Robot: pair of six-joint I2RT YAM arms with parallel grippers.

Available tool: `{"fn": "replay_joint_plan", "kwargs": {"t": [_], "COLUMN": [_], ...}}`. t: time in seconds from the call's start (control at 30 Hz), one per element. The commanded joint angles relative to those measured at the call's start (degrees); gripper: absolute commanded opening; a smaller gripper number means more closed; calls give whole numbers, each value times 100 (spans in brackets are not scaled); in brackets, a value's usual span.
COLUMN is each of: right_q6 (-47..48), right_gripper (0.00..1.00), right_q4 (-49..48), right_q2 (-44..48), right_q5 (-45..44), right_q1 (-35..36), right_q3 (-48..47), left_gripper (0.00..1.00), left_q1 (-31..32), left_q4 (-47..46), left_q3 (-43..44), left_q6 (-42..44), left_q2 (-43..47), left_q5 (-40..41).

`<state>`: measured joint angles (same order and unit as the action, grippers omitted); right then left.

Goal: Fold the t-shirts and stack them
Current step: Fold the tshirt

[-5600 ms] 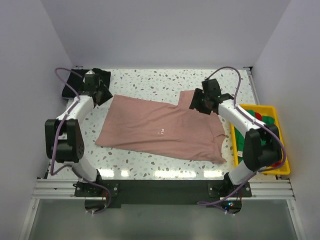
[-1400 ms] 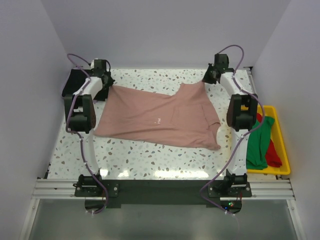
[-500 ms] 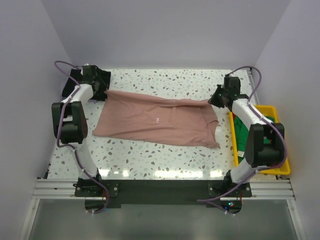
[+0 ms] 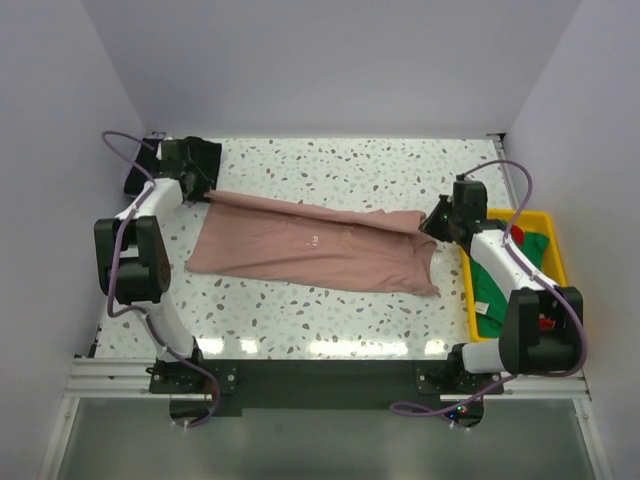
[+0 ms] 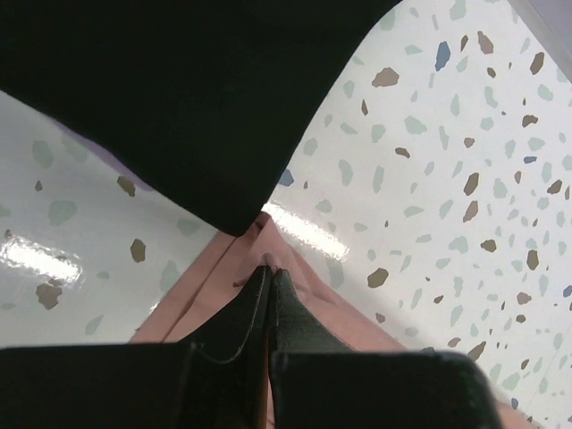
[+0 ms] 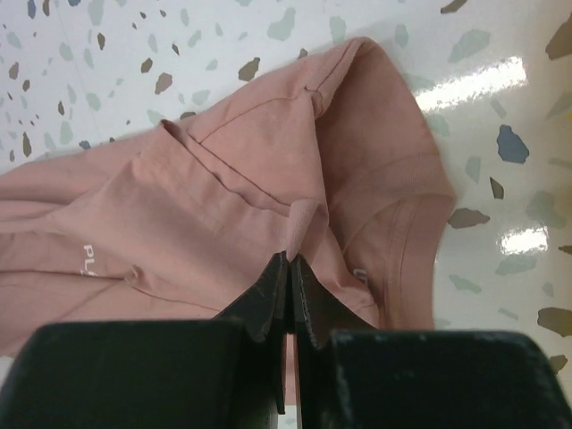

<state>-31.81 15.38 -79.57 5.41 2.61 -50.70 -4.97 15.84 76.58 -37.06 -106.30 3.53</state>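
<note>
Currently held: pink shirt (image 4: 320, 250), pinched near its two far corners, one by each gripper.
Left gripper (image 5: 270, 275): closed tight on a thin edge of pink cloth at its fingertips. The rest of the shirt trails back beneath it and off to its right.
Right gripper (image 6: 290, 261): closed on a small raised ridge of pink cloth by the collar. The sleeve and neckband lie just ahead of its tips, and the white chest lettering is off to its left.
Shirt position: stretched across the table (image 4: 350, 165) between the two grippers. The far edge is turned over toward the near side as a long fold, and the near half lies flat.
Black shirt (image 5: 179, 80): just ahead of the left gripper's tips, ungripped. Its corner sits right at the pink edge; whether the two touch is unclear.
Other shirts: green shirt (image 4: 490, 285) in the yellow bin (image 4: 556, 225), to the right gripper's outer side.
Handling: light, limp cloth with no stiffness. It sags between the two holds and wrinkles near each pinch, so both ends probably need to travel together for a straight fold line.
Where to hold: hems, the shoulder seam and the collar band look thickest and safest. A single-layer pinch may slip out.
Risk: the glossy table may let the lower layer drag along.
</note>
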Motion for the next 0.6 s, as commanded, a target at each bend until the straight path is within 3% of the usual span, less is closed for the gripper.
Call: {"fn": "replay_joint_plan", "kwargs": {"t": [0.0, 0.3, 0.4, 0.43, 0.57], "right_q6": [-62, -132, -115, -123, -44], "right_gripper": [0, 4, 13, 22, 49], "right_q4": [-210, -403, -465, -474, -396], "right_q2": [275, 100, 56, 82, 257], "right_q5": [-22, 74, 214, 232, 355], "right_q1": [29, 38, 46, 46, 46], "right_q3": [226, 675, 763, 807, 781], "left_gripper": [0, 0, 6, 8, 40], "left_q1": [-127, -250, -311, -311, -329], "left_q4": [-28, -265, -379, -423, -573], "left_q3": [-160, -898, -1022, -1083, -1215], "left_q6": [-73, -258, -319, -311, -284], "left_q2": [364, 488, 435, 461, 716], "left_q5": [244, 87, -124, -177, -221]}}
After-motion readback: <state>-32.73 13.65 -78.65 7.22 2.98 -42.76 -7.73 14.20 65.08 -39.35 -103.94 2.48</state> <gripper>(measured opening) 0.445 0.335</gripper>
